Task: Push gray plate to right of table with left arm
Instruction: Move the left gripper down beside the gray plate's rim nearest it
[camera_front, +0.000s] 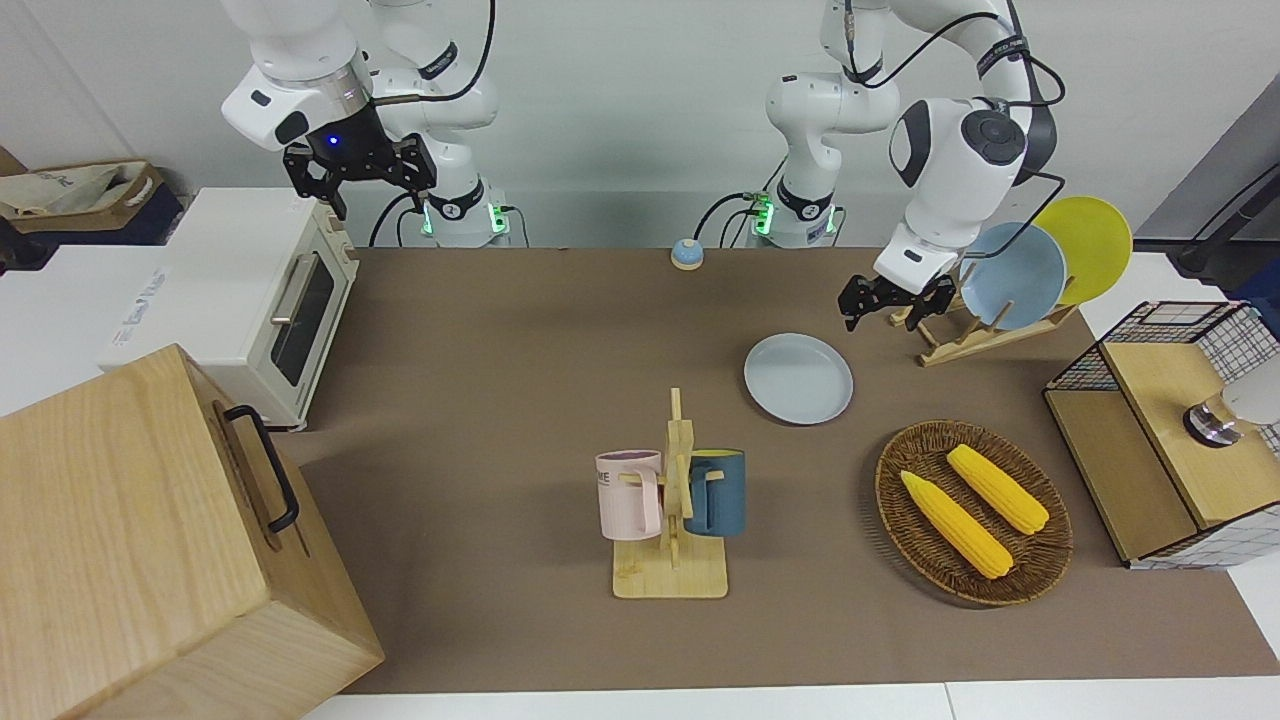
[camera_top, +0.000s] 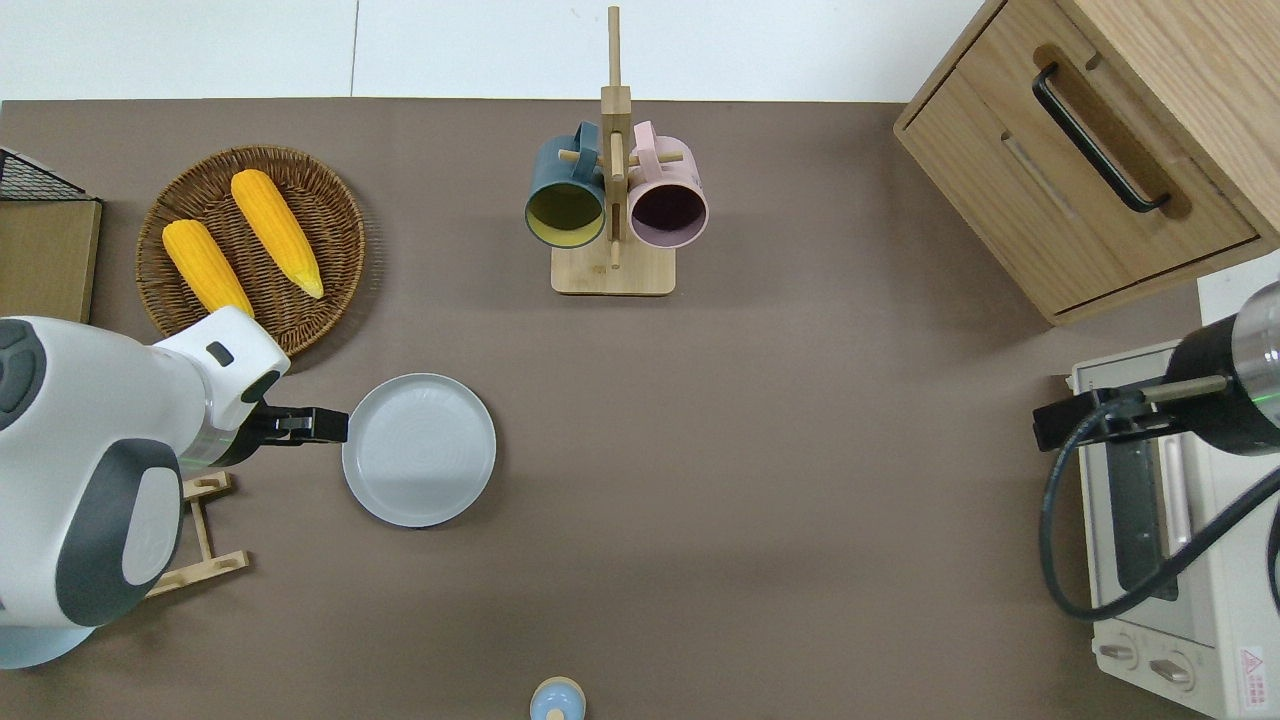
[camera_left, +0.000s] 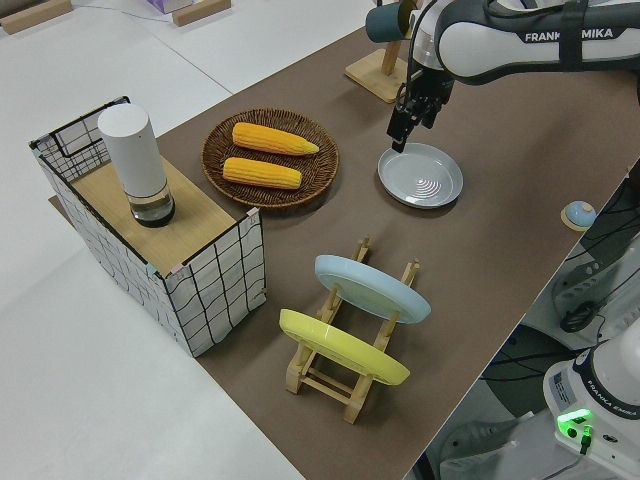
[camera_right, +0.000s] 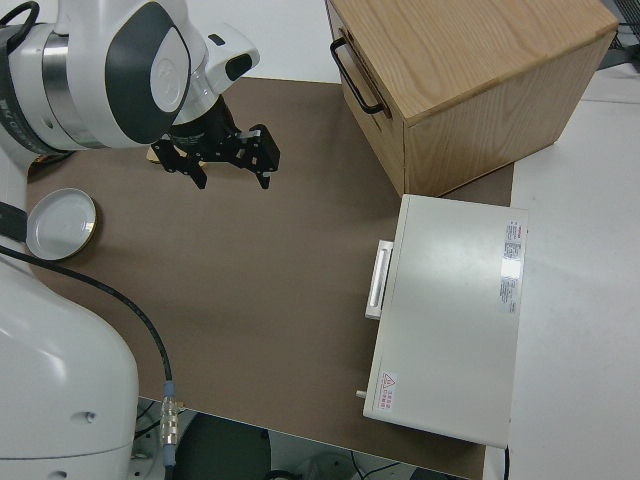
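Hovering at the gray plate (camera_top: 420, 450) rim, seemingly touching: left gripper (camera_top: 318, 425).

Robot lab staged as mock kitchen. Two white Franka arms (camera_front: 960, 150) stood bolted at table (camera_front: 500, 330) under brown sheet; toaster oven (camera_front: 255, 300), mug rack (camera_front: 672, 510), plate rack (camera_left: 345, 340), corn basket (camera_front: 975, 510) were laid out as props against bare white walls.

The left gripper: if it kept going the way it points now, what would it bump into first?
Probably the gray plate. The left gripper sits at the plate's rim on the left arm's end and points almost straight down; whether it is far enough over to catch the rim is unclear.
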